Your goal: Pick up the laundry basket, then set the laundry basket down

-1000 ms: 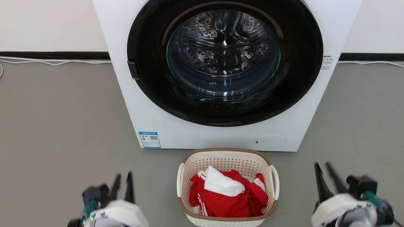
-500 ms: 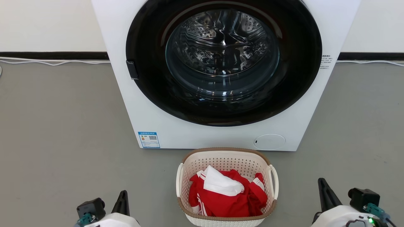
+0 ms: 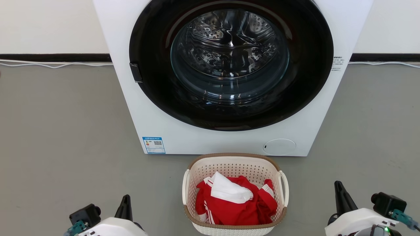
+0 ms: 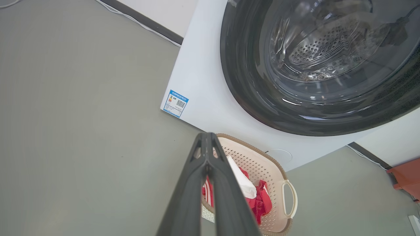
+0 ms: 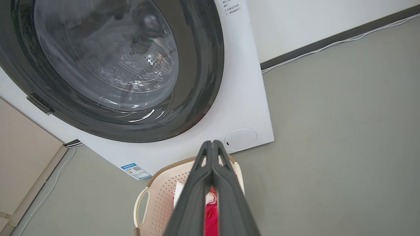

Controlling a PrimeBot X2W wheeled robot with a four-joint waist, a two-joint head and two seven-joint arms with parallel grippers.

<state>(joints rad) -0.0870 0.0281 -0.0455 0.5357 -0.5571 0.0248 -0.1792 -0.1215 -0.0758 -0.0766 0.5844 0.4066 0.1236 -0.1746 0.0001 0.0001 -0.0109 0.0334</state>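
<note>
Laundry basket: the laundry basket (image 3: 234, 167) stands on the grey floor (image 3: 59, 131) just in front of the washing machine (image 3: 157, 108), below its round door (image 3: 305, 98).
Contents: a red garment with white stripes (image 3: 236, 211) lies in it, with a white cloth (image 3: 229, 191) on top.
Handles: a white loop (image 3: 185, 186) on the robot's left side and another (image 3: 284, 188) on the right, neither one touched.
Left gripper: the left gripper (image 3: 125, 198) is low and off to the basket's left; its two dark fingers are pressed together with nothing between them.
Right gripper: the right gripper (image 3: 338, 185) is off to the basket's right, fingers likewise pressed together and empty.
Head view: both grippers flank the basket, each apart from it.
Left wrist view: adds an orange-red object (image 4: 407, 175) at the far right edge; what it is cannot be told.
Right wrist view: adds a beige panel (image 5: 23, 154) beside the machine, with a white cable (image 5: 49, 193) on the floor.
Writing: a blue-bordered sticker (image 3: 154, 145) with a QR code sits at the machine's lower left corner; small dark print (image 3: 337, 64) is beside the door. Neither is legible.
Other marking: a round white flap (image 3: 279, 147) at the machine's lower right.
</note>
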